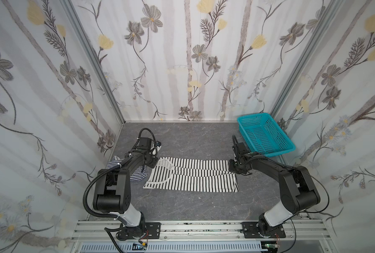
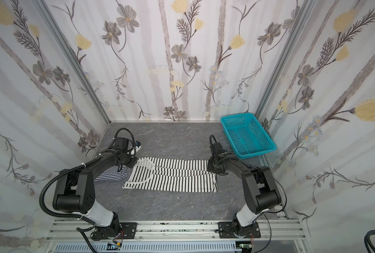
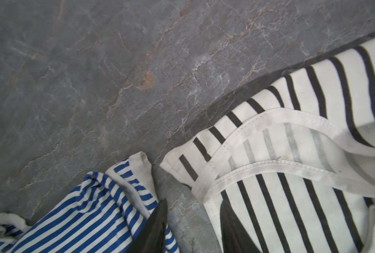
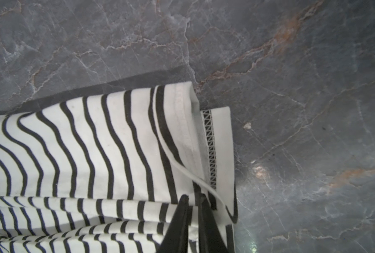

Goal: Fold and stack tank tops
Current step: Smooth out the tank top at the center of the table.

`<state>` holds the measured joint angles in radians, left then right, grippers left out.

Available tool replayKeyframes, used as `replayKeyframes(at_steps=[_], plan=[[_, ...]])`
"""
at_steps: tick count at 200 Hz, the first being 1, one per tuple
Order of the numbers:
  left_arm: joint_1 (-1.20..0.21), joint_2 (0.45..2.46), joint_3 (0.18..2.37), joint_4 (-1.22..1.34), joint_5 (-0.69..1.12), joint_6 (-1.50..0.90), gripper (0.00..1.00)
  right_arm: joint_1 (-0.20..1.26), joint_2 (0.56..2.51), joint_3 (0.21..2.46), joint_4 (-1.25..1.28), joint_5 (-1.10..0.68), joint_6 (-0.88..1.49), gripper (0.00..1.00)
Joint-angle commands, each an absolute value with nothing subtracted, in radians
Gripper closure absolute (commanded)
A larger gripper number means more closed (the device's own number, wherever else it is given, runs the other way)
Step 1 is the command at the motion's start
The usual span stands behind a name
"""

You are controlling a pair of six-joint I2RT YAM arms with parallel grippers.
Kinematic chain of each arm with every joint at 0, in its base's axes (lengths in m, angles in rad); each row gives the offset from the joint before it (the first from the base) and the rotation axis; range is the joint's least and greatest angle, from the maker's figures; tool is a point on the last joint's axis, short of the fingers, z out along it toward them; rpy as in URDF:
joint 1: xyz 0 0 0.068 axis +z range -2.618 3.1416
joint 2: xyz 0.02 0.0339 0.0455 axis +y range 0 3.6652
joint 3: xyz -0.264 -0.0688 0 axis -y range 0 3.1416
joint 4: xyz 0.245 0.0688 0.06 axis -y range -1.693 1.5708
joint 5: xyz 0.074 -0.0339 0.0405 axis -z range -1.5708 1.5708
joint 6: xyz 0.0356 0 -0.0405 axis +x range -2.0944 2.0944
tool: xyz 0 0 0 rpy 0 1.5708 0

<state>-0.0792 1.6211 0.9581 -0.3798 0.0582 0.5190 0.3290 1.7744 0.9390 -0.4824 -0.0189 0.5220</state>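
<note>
The white tank top with black stripes (image 1: 193,176) (image 2: 173,176) lies lengthwise across the middle of the table, straps to the left, hem to the right, its far long edge folded over. My right gripper (image 1: 232,167) (image 4: 194,197) is shut on the hem corner of this top (image 4: 94,142). At the strap end my left gripper (image 1: 154,163) (image 3: 194,201) is open, with bare table between its fingers and the strap (image 3: 291,153) beside one finger. The finely striped navy-and-white tank top (image 1: 138,174) (image 2: 110,174) (image 3: 83,214) lies crumpled under the left arm.
A teal perforated basket (image 1: 276,152) (image 2: 256,151) stands empty at the back right, just behind the right wrist. Flowered walls close in the grey marble table (image 1: 182,140) on three sides. The arm bases sit on a rail along the front edge.
</note>
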Motion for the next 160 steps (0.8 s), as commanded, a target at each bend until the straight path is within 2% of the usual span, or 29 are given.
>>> replayKeyframes(at_steps=[1, 43, 69, 76, 120, 160], plan=[[-0.083, 1.651, 0.964, -0.370, 0.075, 0.500, 0.59, 0.331, 1.787, 0.956, -0.468, -0.004, 0.521, 0.87], [-0.084, 1.700, 0.985, -0.323, 0.042, 0.484, 0.63, 0.333, 1.792, 0.957, -0.460, -0.013, 0.523, 0.87], [-0.085, 1.702, 0.976, -0.319, 0.027, 0.492, 0.95, 0.333, 1.790, 0.950, -0.457, -0.011, 0.524, 0.89], [-0.084, 1.696, 0.971, -0.319, 0.019, 0.497, 1.00, 0.332, 1.791, 0.948, -0.459, -0.009, 0.523, 0.89], [-0.063, 1.640, 0.942, -0.312, -0.005, 0.513, 1.00, 0.332, 1.815, 0.941, -0.466, 0.009, 0.510, 0.88], [-0.056, 1.706, 0.932, -0.305, -0.056, 0.538, 1.00, 0.337, 1.822, 0.946, -0.482, 0.043, 0.501, 0.88]])
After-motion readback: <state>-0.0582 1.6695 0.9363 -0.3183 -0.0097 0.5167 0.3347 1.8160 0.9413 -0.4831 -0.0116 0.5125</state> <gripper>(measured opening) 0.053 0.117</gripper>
